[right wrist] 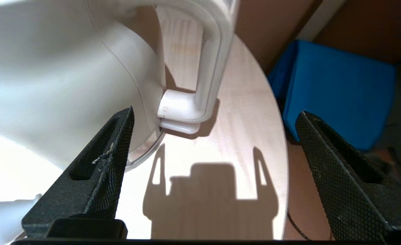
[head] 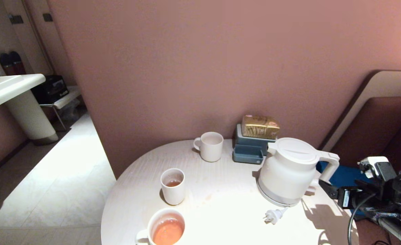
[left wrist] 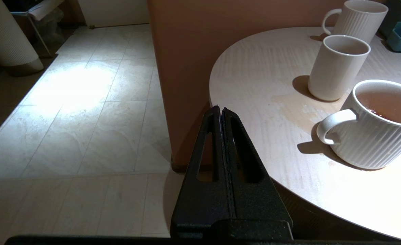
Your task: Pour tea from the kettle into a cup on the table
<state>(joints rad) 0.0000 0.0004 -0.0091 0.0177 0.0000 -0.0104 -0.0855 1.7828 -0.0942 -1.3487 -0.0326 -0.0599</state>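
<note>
The white kettle [head: 289, 172] stands upright on the right side of the round pale table [head: 221, 211], its loop handle [head: 330, 165] turned toward my right arm. My right gripper [right wrist: 215, 114] is open just short of the handle [right wrist: 214, 61], low near the kettle's base, holding nothing. Orange-brown tea [head: 168, 231] fills a ribbed mug [head: 166, 229] at the table's front edge. A tall white cup [head: 173, 185] behind it holds a little tea. My left gripper [left wrist: 220, 109] is shut and empty, beside the table's left rim [left wrist: 221, 68], out of the head view.
An empty ribbed mug [head: 210, 145] stands at the back by a blue-grey box [head: 251, 146] with a gold packet [head: 260, 126] on it. The kettle's loose plug [head: 272, 216] lies in front of it. A pink wall backs the table; a blue object [right wrist: 336, 92] sits off its right edge.
</note>
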